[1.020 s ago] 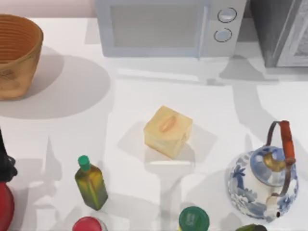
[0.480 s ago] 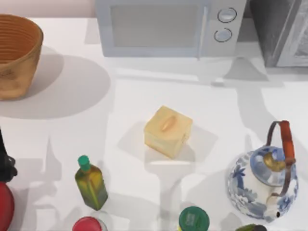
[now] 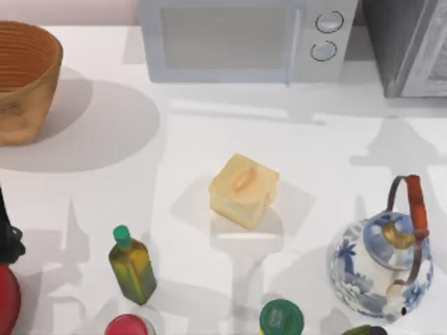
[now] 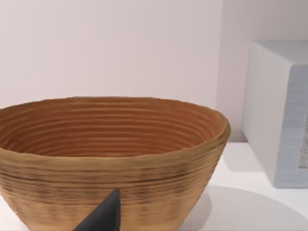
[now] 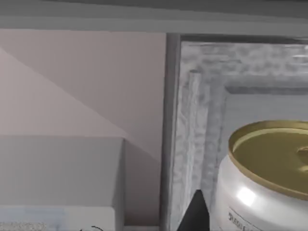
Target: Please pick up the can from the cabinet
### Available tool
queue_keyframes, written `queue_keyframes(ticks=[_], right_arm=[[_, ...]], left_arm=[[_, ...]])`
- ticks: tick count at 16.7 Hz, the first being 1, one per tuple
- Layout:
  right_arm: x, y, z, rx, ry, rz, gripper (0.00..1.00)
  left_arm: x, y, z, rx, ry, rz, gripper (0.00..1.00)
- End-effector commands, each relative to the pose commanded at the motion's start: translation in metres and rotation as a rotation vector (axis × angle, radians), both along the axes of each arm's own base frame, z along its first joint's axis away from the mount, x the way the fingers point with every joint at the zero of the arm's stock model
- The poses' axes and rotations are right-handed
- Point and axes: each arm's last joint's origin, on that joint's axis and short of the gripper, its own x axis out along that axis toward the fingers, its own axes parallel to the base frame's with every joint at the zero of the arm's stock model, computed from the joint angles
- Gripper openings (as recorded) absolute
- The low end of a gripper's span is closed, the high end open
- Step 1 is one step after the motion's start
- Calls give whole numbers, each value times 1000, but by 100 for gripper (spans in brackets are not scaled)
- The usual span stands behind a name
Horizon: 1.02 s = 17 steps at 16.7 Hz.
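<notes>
One can (image 5: 269, 178) faces you in the right wrist view: a glossy white cylinder with a dull gold lid, cut off at the frame edge, beside the cabinet's (image 5: 192, 120) mottled grey frame. You can't tell whether either gripper is open or closed. From above, the cabinet sits at the table's (image 3: 335, 139) far right corner, beside the white microwave (image 3: 244, 38).

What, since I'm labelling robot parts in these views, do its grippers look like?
The left gripper appears in the left wrist view as a matte, dark charcoal wedge tapering to a sharp point. The right gripper looks alike in the right wrist view: a near-black pointed sliver. No cables or markings are visible on either.
</notes>
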Motion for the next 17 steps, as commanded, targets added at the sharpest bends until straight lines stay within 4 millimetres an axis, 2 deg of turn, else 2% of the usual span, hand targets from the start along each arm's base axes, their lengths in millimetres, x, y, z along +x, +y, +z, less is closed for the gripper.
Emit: queue_keyframes(ticks=[5, 8, 11, 14, 17], right_arm=[[-25, -32, -106, 17, -6, 1, 0], [-34, -44, -171, 24, -16, 5, 0], [-36, -51, -225, 26, -26, 10, 0], [-36, -55, -257, 25, -39, 14, 0], [-35, -56, -266, 24, -43, 15, 0]], left_arm=[[0, 0, 0, 0, 0, 0, 100], [0, 0, 0, 0, 0, 0, 100], [0, 0, 0, 0, 0, 0, 100], [0, 0, 0, 0, 0, 0, 100], [0, 0, 0, 0, 0, 0, 100]])
